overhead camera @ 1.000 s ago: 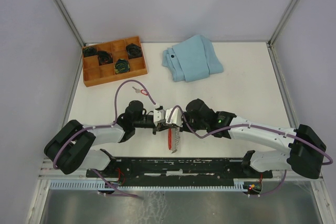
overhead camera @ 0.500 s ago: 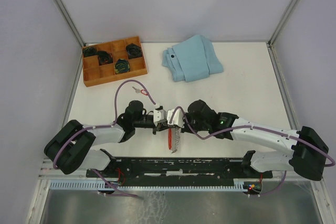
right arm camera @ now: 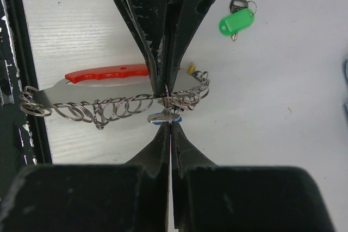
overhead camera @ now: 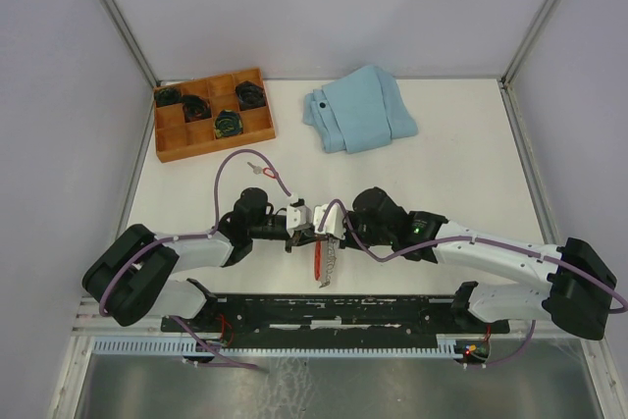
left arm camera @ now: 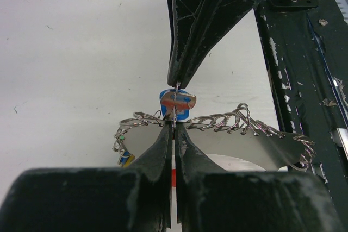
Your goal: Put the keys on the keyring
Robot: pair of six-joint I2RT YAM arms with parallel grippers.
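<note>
Top view: we list the left gripper [overhead camera: 302, 234] and right gripper [overhead camera: 314, 233], both clenched and tip to tip near the middle of the white table [overhead camera: 451, 164], at the far end of the red curved plastic keyring with silvery wire loops [overhead camera: 318, 260]; an orange wooden compartment tray [overhead camera: 177, 139] sits far left and a folded light-blue cloth [overhead camera: 358, 110] far centre. Left wrist view: a silver key with a blue oblong plastic tag [left arm camera: 176, 103] lies between the closed tips at the loop row, and we cannot tell what either pincer pinches. Right wrist view: the tips meet at the loops, and a silver key with a green oblong plastic tag [right arm camera: 237, 23] lies well apart, farther off.
</note>
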